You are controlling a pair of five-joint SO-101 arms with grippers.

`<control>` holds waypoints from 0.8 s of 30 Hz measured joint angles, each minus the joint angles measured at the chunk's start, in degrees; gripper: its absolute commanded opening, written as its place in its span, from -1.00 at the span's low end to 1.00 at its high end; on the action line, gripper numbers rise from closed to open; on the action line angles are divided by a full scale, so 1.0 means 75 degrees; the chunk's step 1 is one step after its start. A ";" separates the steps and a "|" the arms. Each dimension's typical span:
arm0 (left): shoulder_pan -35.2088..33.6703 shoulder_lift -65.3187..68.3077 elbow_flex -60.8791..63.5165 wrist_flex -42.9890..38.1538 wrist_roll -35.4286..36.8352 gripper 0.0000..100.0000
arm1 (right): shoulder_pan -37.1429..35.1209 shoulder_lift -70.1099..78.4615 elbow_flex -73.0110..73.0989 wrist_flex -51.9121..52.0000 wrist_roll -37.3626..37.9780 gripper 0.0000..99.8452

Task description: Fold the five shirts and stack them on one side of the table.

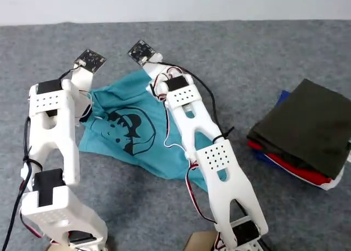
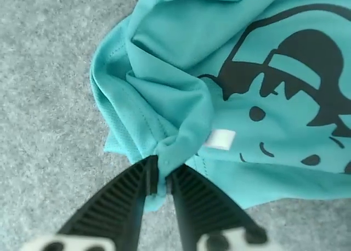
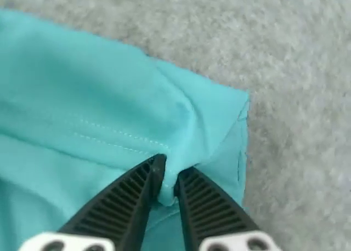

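High view, teal shirt (image 1: 148, 152) — left tool (image 2: 160, 166) and right tool (image 3: 167, 171) each clamped on its far edge (bunched folds)

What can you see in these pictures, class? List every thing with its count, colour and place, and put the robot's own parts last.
teal shirt: one, teal with a dark face print, lying crumpled mid-table between the arms
folded shirts: four layers show, dark olive on top with red, blue and white edges beneath, stacked at the table's right side
table cover: one, grey, under everything
left arm: one, white, at the shirt's left edge
right arm: one, white, lying across the shirt
left jaws: black, shut on a fold of the teal shirt
right jaws: black, shut on the teal shirt's corner
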State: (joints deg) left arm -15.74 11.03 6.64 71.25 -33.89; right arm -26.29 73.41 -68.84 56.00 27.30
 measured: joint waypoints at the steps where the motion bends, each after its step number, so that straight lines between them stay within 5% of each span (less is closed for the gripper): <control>1: 0.0000 0.0000 0.0000 0.0000 0.0000 -0.99 | 0.0000 -0.0105 0.0000 0.0246 0.0047 -0.98; 17: 0.0000 0.0000 0.0000 0.0000 0.0000 -0.99 | 0.0316 -0.2051 0.0012 0.5310 0.0152 -0.98; 24: 0.0000 0.0000 -0.0176 0.0000 0.0234 -0.99 | 0.0586 -0.2673 0.0012 0.5826 0.0152 -0.98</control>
State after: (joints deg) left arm -15.74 11.03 5.32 71.25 -32.13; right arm -21.89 53.36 -68.75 99.69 28.44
